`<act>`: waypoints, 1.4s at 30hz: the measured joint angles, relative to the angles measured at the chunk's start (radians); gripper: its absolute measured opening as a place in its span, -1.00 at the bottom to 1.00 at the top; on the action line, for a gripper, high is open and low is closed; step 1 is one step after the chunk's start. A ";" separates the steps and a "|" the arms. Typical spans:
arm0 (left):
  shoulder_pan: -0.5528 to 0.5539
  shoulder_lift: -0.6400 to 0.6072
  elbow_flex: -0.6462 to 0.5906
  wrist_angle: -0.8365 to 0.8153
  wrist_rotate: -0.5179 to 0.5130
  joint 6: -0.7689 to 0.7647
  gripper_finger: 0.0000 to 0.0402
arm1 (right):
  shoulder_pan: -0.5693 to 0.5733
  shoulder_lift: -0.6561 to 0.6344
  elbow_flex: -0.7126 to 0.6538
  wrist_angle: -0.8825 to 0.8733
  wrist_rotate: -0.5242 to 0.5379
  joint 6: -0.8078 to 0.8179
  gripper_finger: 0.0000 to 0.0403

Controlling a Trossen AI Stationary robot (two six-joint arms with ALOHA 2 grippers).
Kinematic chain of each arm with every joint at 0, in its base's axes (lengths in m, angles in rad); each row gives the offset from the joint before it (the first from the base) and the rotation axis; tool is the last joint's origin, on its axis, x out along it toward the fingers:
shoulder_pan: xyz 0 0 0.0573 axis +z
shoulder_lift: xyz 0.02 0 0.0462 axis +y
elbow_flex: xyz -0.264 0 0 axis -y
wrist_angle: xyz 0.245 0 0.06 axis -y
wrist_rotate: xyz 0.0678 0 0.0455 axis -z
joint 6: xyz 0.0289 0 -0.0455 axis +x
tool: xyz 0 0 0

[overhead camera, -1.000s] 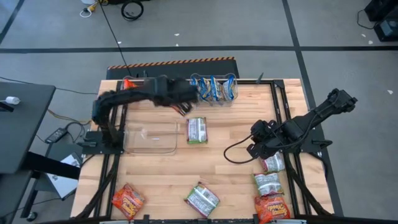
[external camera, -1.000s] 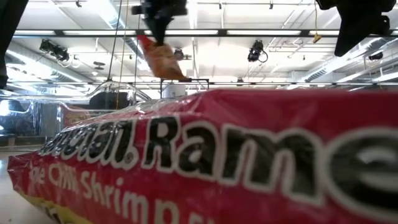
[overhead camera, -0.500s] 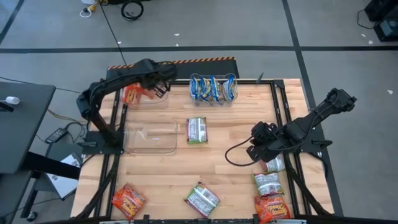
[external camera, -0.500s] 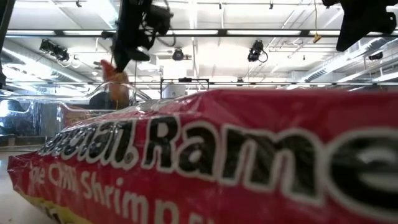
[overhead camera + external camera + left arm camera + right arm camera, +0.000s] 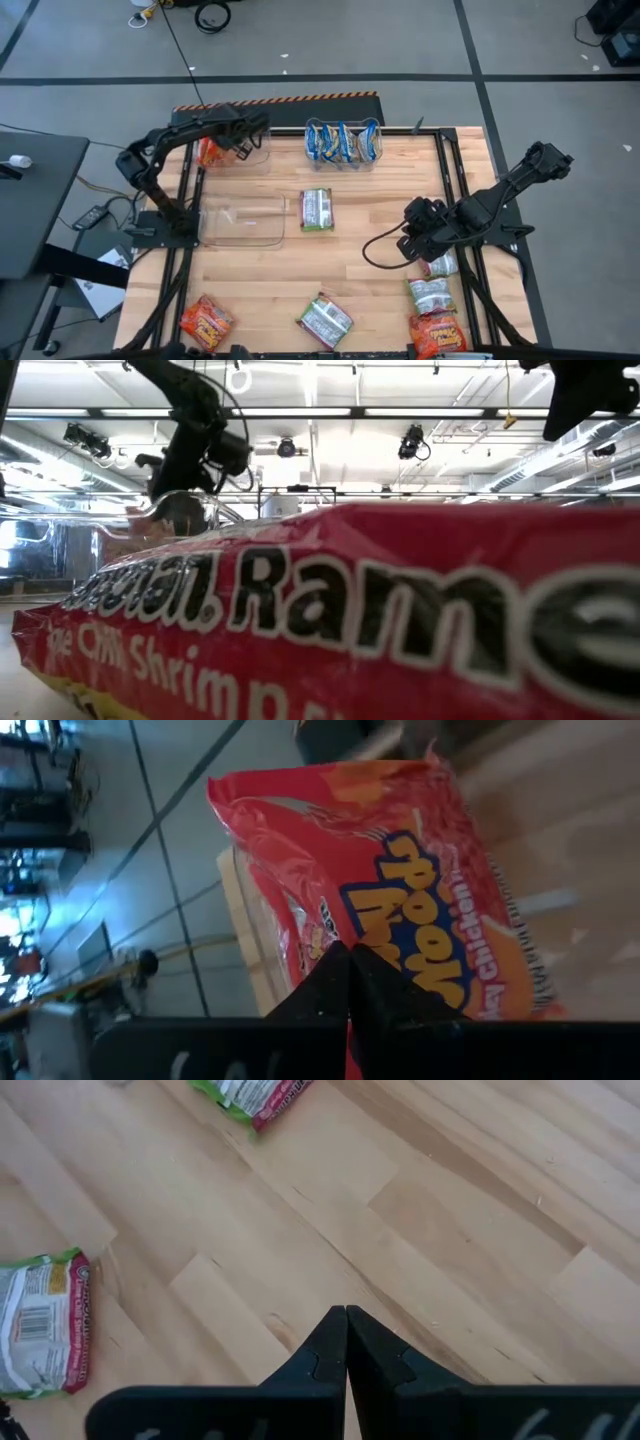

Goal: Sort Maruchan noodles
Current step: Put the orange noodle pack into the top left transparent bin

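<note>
My left gripper is at the table's far left, over a clear bin, and is shut on an orange-red Maruchan noodles packet. Orange-red shows beside it in the high view. My right gripper hangs shut over bare wood at the right and touches nothing. Loose packets lie flat on the table: green ones and orange-red ones. One green-edged, pink-red packet fills the low view's foreground. My left gripper pinches the orange-red packet between its two fingers at one edge. The fingers slant downward. The packet reaches out flat beyond the fingertips, printed face showing. Whether its far end rests in the bin, I cannot tell.
A clear bin at the far middle holds blue-and-yellow packets standing on edge. Another clear bin stands near the left arm's base. Black frame rails run along the table's left and right sides. A green packet lies in the middle of the table.
My left gripper has swung from the far middle toward the table's far left corner and sunk, tipping further downward. The orange-red packet has stayed in its hold, going from hanging high to low at the far-left bin.
</note>
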 joint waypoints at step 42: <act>-0.069 -0.183 0.061 -0.069 0.253 0.014 -0.42 | -0.102 0.000 0.000 -0.110 -0.323 -0.091 -0.94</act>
